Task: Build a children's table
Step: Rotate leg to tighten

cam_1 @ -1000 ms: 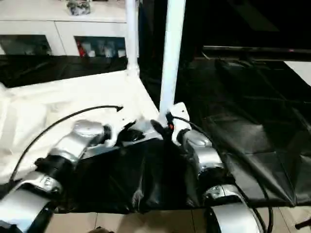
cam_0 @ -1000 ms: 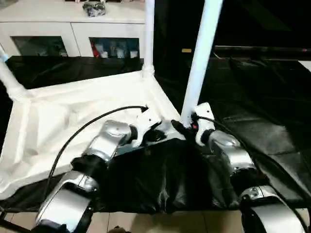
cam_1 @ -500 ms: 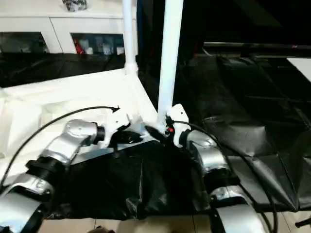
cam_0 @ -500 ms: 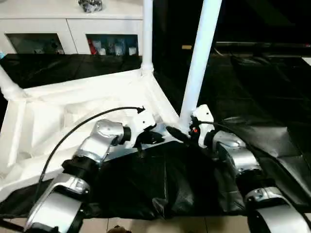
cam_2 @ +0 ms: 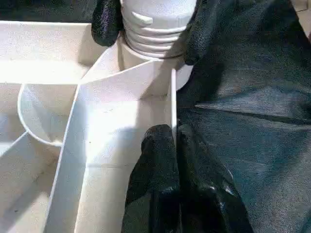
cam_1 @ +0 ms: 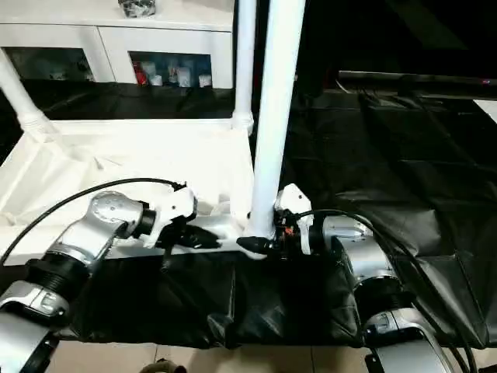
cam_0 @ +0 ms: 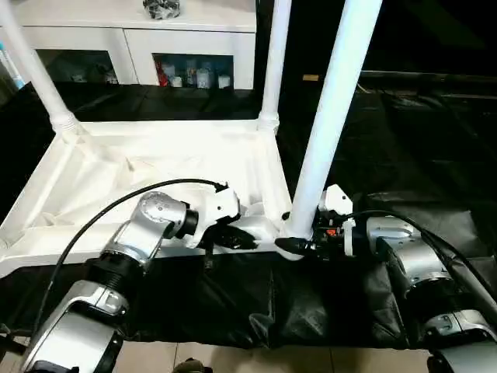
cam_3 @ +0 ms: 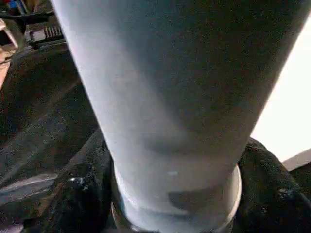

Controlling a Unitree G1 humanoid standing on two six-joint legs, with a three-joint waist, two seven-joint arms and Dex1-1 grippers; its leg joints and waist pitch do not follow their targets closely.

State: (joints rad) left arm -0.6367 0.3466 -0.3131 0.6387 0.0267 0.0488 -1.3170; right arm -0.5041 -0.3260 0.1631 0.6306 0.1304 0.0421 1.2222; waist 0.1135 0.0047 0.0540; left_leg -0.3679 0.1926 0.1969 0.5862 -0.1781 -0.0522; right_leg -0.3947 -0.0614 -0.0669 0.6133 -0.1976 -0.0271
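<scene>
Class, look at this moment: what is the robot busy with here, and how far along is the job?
The robot is assembling a white children's table, whose top lies upside down on the black-covered work table. Three legs stand in corner sockets. The right pincer is closed around the base of the nearest leg at its socket. The left pincer pinches the top's thin rim beside that corner. The fourth leg isn't visible.

Smooth, faintly glossy white plastic tabletop [cam_0: 155,167] and tapered tube legs [cam_0: 334,116] sit on a creased, sheeny black cloth cover [cam_0: 419,148]; silver forearms [cam_0: 151,225] appear polished metal, possibly painted.
</scene>
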